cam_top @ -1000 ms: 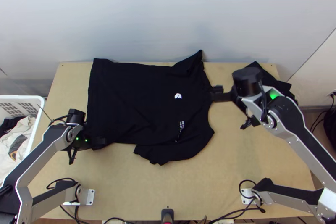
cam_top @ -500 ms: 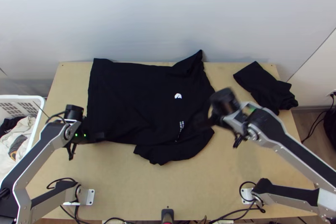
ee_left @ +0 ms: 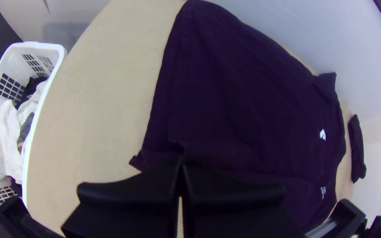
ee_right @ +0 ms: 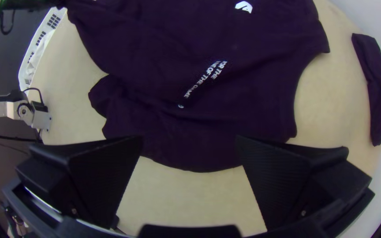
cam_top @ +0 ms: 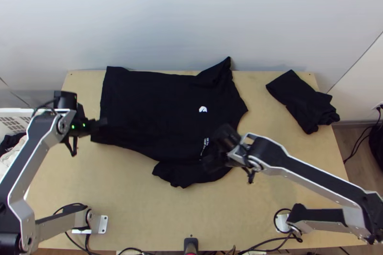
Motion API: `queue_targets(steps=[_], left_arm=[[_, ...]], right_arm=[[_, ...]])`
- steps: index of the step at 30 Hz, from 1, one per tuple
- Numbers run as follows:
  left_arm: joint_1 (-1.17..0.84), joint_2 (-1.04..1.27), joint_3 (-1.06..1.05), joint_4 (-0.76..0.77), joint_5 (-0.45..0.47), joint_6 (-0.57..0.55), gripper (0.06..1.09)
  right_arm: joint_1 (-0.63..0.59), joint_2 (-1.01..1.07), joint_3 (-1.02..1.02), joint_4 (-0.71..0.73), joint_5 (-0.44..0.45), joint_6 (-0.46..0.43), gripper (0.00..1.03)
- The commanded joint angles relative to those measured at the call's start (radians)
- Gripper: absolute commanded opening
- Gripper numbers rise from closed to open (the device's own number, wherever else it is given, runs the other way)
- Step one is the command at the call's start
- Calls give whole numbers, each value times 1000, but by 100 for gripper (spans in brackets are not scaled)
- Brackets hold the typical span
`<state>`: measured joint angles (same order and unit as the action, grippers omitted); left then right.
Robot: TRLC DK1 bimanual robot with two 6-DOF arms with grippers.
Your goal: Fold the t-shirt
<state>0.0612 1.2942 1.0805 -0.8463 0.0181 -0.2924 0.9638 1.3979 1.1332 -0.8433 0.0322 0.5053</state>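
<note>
From above, the T-shirt (cam_top: 153, 106) lay spread on the table (cam_top: 119, 207) around eleven o'clock. The left claw (ee_left: 180, 166) pinched its eight-o'clock hem corner (ee_left: 139, 161), likely to straighten it; the right claw (ee_right: 189, 140) gaped near five, presumably for the sleeve (cam_top: 173, 173).

left arm (cam_top: 31, 152) bent | left gripper (cam_top: 101, 126) closed | right arm (cam_top: 311, 172) angled inward | right gripper (cam_top: 210, 161) spread wide

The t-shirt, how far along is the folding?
Done: the t-shirt lies mostly spread, print up. In hand: the left gripper is shut on a hem corner; the right gripper is open over the sleeve side. Left: seemingly all the main folds.
</note>
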Motion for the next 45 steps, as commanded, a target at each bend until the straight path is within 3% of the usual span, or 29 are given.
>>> queue_targets(steps=[1, 12, 13, 17, 18, 21, 29, 43, 45], left_arm=[[22, 114, 110, 19, 0, -40, 10], [34, 295, 165, 144, -30, -59, 10], [35, 312, 167, 159, -33, -54, 14], [34, 341, 151, 187, -33, -22, 77], [26, 343, 151, 176, -33, -1, 88], [20, 323, 144, 130, -33, 65, 96], [91, 260, 41, 10, -32, 280, 97], [88, 298, -85, 240, -32, 268, 94], [88, 307, -83, 257, -32, 266, 86]], right_arm=[[78, 76, -73, 135, -12, 9, 96], [130, 135, -154, 224, -14, -5, 96], [130, 142, -150, 227, -14, -5, 96], [127, 158, -118, 225, -14, -5, 96], [125, 159, -112, 225, -12, -5, 96], [115, 164, -104, 219, -12, -4, 96], [92, 170, -85, 207, -12, -1, 96], [85, 190, -50, 147, -11, -2, 96], [85, 190, -50, 144, -11, -2, 96]])
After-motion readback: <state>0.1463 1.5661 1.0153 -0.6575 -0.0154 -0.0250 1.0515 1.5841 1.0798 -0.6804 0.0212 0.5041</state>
